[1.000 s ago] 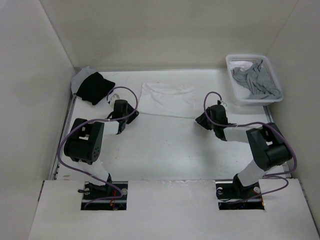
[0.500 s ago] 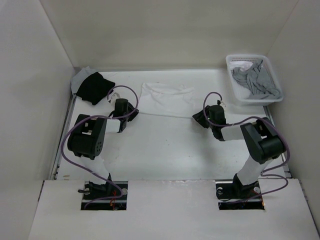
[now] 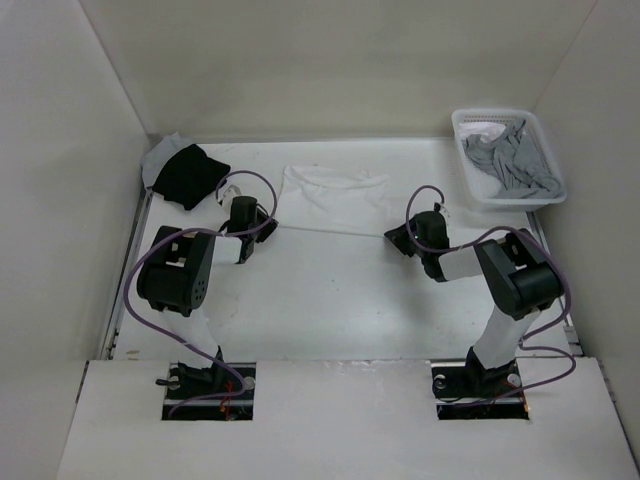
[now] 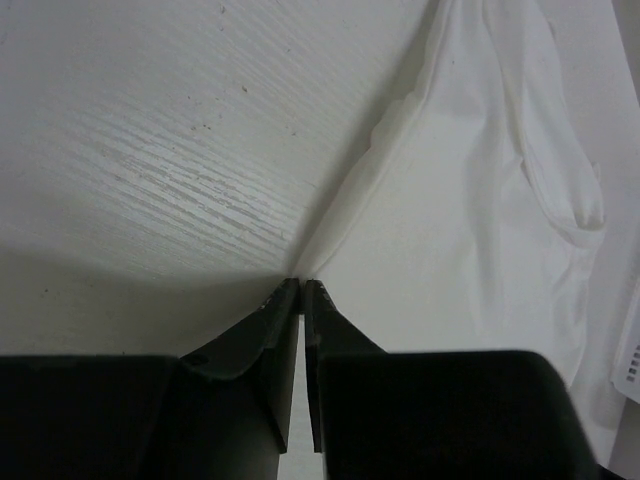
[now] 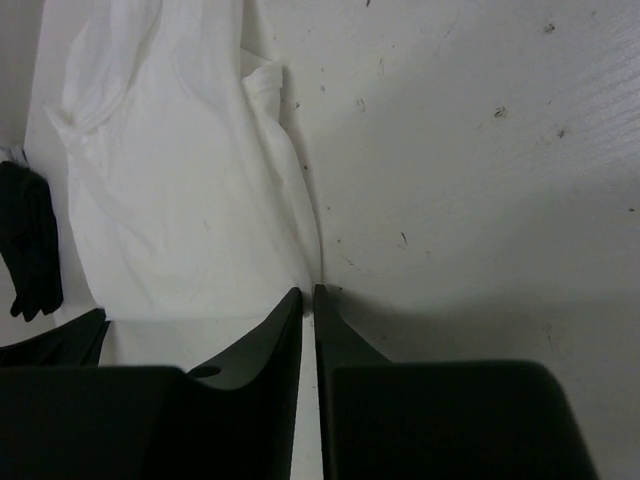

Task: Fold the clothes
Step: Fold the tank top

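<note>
Flat at the back middle of the table (image 3: pixel 330 300) — the white garment (image 3: pixel 335 195), near hem drawn into a straight line between the two grippers. Left gripper (image 4: pixel 302 285) pressed almost together on the near-left corner, only a sliver of gap at the tips. Right gripper (image 5: pixel 308 292) likewise nipped onto the near-right corner, by the look of the fabric running into its tips.

Risks, as judged from here:
- Thin cloth caught by a bare edge, so liable to slip out on the lift.
- A grab of one layer only, leaving the lower layer behind.
- Unequal pulls from the two sides, skewing the fold or bunching the middle.
- Too taut a hem, tugging one corner free.
- Tips scraping the tabletop if raised late.

Room for moving: open tabletop on the near side, toward the arm bases, plus a strip beyond the far hem up to the back wall. Left side tighter, with a black cloth (image 3: pixel 188 175) at the back left, well apart from the garment but close to the side wall. Right side — white plastic basket (image 3: pixel 490 114) of grey garments (image 3: pixel 512 160) in the back right corner, apart from the right gripper, worth keeping clear of on any outward swing.
</note>
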